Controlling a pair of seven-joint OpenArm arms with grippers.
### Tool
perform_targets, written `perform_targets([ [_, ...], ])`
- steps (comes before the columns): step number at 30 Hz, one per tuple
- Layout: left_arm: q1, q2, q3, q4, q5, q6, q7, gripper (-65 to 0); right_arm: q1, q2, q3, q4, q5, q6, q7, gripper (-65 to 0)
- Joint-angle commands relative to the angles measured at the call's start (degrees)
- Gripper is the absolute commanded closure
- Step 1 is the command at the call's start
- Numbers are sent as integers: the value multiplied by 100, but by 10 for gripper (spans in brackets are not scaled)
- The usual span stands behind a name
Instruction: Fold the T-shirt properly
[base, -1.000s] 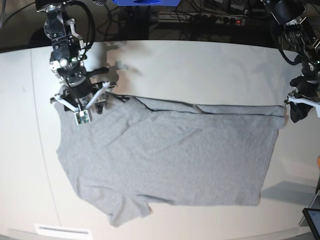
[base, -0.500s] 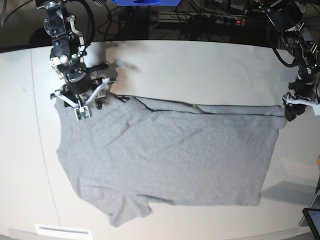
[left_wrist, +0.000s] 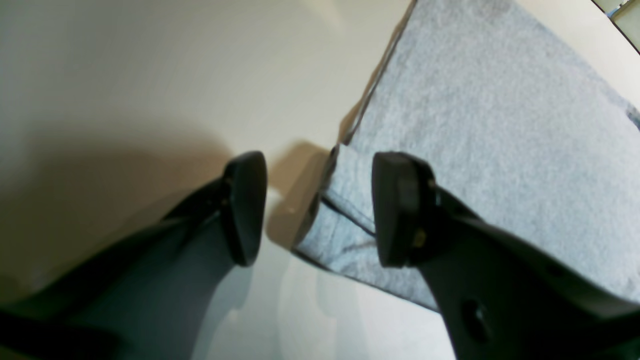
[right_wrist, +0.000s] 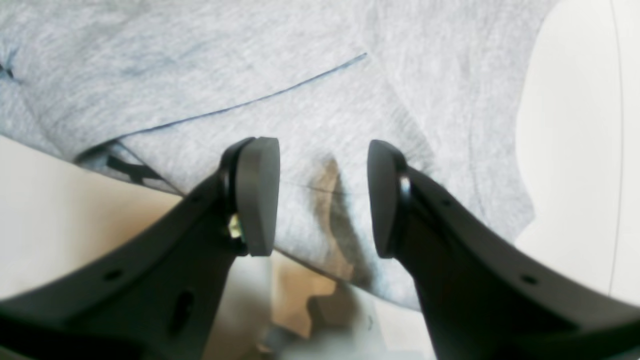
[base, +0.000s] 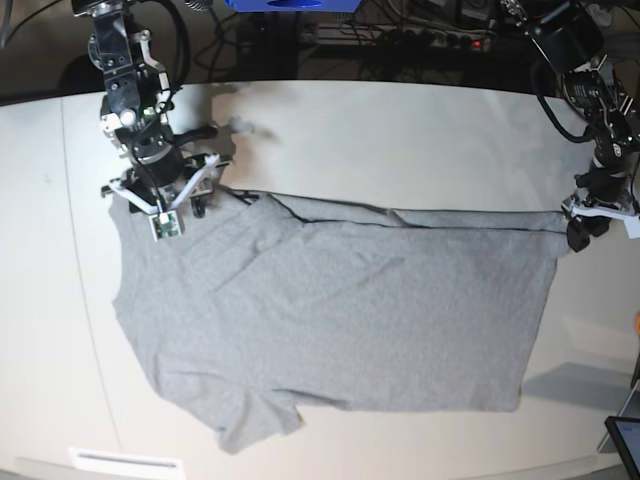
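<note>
The heather-grey T-shirt (base: 340, 320) lies flat on the white table (base: 400, 130), plain side up, with its far edge folded over into a straight band. My left gripper (left_wrist: 320, 210) is open, and its fingers straddle the shirt's far right corner (left_wrist: 345, 225) without pinching it. In the base view that left gripper (base: 580, 232) sits just off the shirt's right end. My right gripper (right_wrist: 320, 197) is also open, hovering over the shoulder cloth (right_wrist: 320, 100) at the shirt's far left, by the sleeve. From the base view the right gripper (base: 200, 203) hangs at that left corner.
A white label strip (base: 125, 462) lies at the table's front left. A dark screen corner (base: 625, 440) shows at the front right. Cables and dark equipment (base: 400, 35) run behind the table's far edge.
The left gripper has opened, let go of the shirt's right corner and come down slightly. The right arm has barely moved. The shirt has not moved.
</note>
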Motion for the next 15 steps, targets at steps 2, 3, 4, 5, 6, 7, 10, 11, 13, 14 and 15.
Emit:
perform_targets([
  [2,-172,-143,-11,87,-81,-14,-107,-334,39,27,11,112,-19,-24,130,-271],
  [3,-198,-143,-2,26,-81,-14,-98,-334,39,27,11,112,-19,-24,130,-271],
  [4,-224,-143,-2,-62,-81,-14,-98,-334,39,18,11,112,-19,-24,130,-271],
  [5,-242,-143,-2,-133,-81,-14,-107,-333,39,18,11,112,-19,-24,130,-271],
  [6,-321,-151,-2,-212,-81,-14,-98,-333,39,18,11,112,-19,-24,130,-271],
  [7,-365,-151,-2,-273,-81,-14,-90,-333,39,18,11,103,-19,-24,130,-271],
  [10,-427,-160,165,-388,104,-14,-116,-333,39,18,11,103,-19,-24,130,-271],
  [11,-444,-160,253,-379,236,-14,-116,-333,39,18,11,103,-19,-24,130,-271],
  [13,-550,-134,385,-370,438,-14,-125,-333,39,18,11,103,-19,-24,130,-271],
  [14,-576,-116,402,-379,473,-14,-125,-333,39,18,11,103,-19,-24,130,-271],
  [15,-603,-55,393,-379,473,-14,-125,-333,39,18,11,103,-19,-24,130,-271],
])
